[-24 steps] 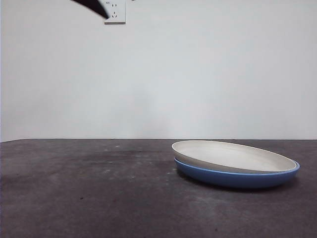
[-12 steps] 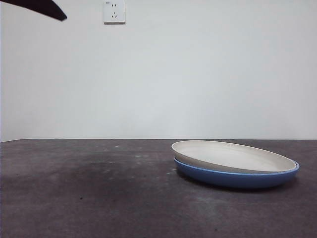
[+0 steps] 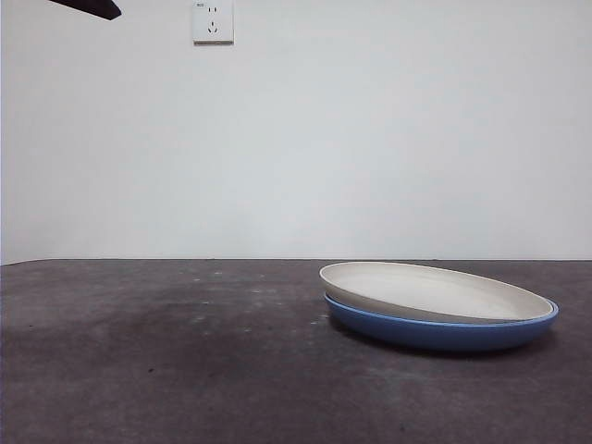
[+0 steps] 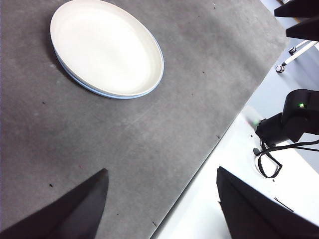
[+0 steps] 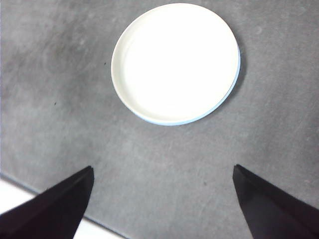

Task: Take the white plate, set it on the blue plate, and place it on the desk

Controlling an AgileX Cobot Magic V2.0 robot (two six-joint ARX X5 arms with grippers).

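Note:
The white plate (image 3: 430,289) lies stacked in the blue plate (image 3: 435,331), slightly tilted, on the right side of the dark desk (image 3: 185,370). Only the blue plate's side and rim show under it. My left gripper (image 4: 160,172) is open and empty, high above the desk, well away from the white plate (image 4: 104,47), near the desk's edge. My right gripper (image 5: 162,169) is open and empty, high over the white plate (image 5: 174,62); a thin blue plate rim (image 5: 237,74) shows beside it. A black arm tip (image 3: 88,7) shows at the front view's top left corner.
A wall socket (image 3: 213,20) hangs on the white wall behind. Beyond the desk's edge, the left wrist view shows pale floor with a black device and cable (image 4: 291,119). The desk's edge also shows in the right wrist view (image 5: 30,186).
The black arm tip has moved left and up, from beside the wall socket to the top left corner. The stacked plates have not moved.

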